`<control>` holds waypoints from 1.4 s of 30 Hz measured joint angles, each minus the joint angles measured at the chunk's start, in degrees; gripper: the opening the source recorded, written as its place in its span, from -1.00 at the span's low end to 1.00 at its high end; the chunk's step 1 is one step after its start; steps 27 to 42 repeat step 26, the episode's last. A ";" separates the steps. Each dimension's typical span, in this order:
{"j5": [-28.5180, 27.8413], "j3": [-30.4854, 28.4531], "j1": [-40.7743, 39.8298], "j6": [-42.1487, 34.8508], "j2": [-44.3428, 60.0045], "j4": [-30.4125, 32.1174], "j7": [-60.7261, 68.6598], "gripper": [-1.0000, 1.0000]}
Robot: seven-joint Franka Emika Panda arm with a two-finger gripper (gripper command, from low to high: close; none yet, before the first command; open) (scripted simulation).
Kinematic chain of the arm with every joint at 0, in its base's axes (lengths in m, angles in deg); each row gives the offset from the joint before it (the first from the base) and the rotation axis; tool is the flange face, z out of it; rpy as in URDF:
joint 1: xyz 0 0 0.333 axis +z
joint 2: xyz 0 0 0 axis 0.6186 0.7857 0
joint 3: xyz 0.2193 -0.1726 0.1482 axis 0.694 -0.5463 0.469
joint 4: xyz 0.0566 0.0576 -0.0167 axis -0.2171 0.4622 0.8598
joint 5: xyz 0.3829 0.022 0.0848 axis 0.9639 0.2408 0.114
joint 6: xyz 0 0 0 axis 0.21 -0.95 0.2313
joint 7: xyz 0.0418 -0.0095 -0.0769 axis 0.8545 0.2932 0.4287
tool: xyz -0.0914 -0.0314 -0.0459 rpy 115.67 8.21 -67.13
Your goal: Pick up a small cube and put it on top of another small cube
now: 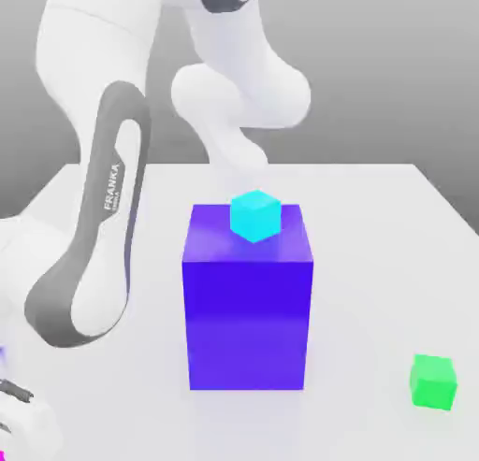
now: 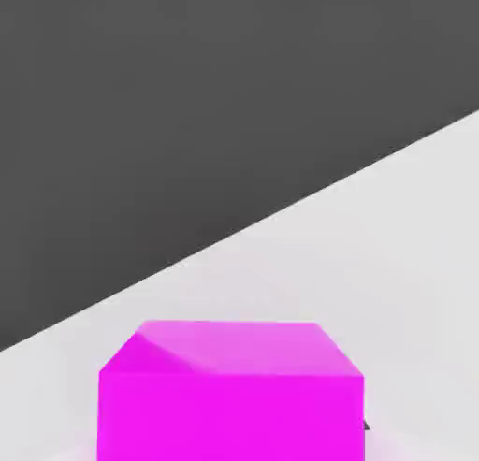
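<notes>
hand [image 1: 26, 429]: opening and grip unclear
magenta cube [image 2: 232, 414]: near hand
cyan cube [image 1: 255, 216]: atop blue block [image 1: 248, 324], apart from hand

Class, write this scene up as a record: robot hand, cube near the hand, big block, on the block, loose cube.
robot hand: low at the exterior view's left edge
cube near the hand: magenta
big block: blue-violet, on the table
on the block: cyan cube
loose cube: green, on the table at the exterior view's right
</notes>
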 joint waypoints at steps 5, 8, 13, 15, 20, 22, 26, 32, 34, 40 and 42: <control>-2.87 5.02 7.63 -0.10 -5.41 5.28 0.57 -1.00; -4.69 8.28 12.04 0.43 -8.52 8.78 0.95 -1.00; -8.14 14.07 19.88 1.65 -14.35 15.40 1.61 -1.00; -9.93 16.98 23.00 2.25 -16.96 18.36 1.70 -1.00; -16.45 23.44 32.77 6.98 -16.40 22.15 -0.15 -1.00; -18.76 23.73 35.30 9.30 -13.89 21.97 -1.39 1.00; -18.76 23.73 35.30 9.30 -13.89 21.97 -1.39 1.00; -18.76 23.73 35.30 9.30 -13.89 21.97 -1.39 1.00; -18.76 23.73 35.30 9.30 -13.89 21.97 -1.39 1.00; -18.76 23.73 35.30 9.30 -13.89 21.97 -1.39 1.00; -18.76 23.73 35.30 9.30 -13.89 21.97 -1.39 1.00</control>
